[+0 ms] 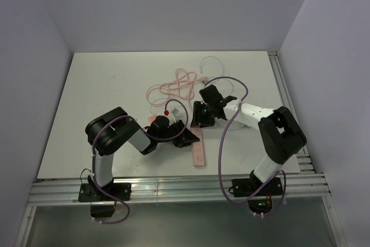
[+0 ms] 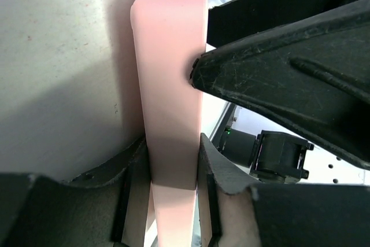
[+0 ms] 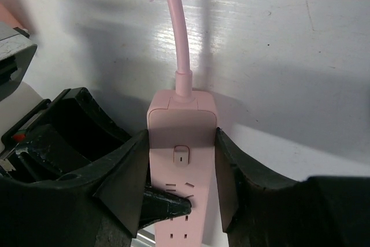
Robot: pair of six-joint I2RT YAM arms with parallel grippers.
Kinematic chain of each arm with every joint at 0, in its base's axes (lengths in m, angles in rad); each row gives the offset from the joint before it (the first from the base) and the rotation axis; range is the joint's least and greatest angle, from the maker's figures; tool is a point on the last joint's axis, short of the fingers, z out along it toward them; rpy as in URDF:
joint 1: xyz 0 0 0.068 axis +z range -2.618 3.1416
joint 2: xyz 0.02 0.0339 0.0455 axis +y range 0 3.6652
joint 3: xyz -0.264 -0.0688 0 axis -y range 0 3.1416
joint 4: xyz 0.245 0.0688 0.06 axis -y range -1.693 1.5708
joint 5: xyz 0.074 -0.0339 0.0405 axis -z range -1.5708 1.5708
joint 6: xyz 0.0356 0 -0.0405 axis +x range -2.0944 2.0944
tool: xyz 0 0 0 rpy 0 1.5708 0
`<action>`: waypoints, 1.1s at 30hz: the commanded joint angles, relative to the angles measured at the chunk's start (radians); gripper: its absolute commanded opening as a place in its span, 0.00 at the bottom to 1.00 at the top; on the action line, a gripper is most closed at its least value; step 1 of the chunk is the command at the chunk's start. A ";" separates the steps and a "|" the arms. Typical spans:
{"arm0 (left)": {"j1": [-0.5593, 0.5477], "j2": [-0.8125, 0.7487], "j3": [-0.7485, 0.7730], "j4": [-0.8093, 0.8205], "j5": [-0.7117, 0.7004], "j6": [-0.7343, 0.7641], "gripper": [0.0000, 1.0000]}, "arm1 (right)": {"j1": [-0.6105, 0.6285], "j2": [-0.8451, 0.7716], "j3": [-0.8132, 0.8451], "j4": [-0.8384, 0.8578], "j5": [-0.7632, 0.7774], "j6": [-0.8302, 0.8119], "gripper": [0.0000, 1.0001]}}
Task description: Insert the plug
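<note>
Left gripper: you are clamping the pink power strip across its thickness, with one finger on the socket face and one underneath.
Right gripper: you are pinching the same strip at its cord end, with the fingers lying against both edges, close beside the left gripper.
Power strip: it is held slightly off the table between the two arms, sockets facing up.
Cord: it is running from the strip's end across the table into loose pink loops.
Plug: neither gripper is carrying it. It is probably sitting somewhere along those loops, but I cannot pick it out.
Step, as judged: you are steadying the strip and not yet fetching the plug.
Risk, crowding: both grippers are working the same short stretch, so opposing pulls could twist or lift the strip further, or knock the fingers together.
Risk, blocked face: a black tip is reaching over the sockets in the right wrist view, and it could be obstructing the entry.
Risk, cord drag: any shift of the strip is tugging the loops and could displace the plug.
Risk, single hold: once you are releasing the right side, the strip may pivot under an insertion push.
</note>
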 commanded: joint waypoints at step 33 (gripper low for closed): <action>-0.247 -1.250 -0.049 -1.434 -0.841 -0.010 0.59 | 0.265 0.239 0.161 -0.192 0.419 0.050 0.00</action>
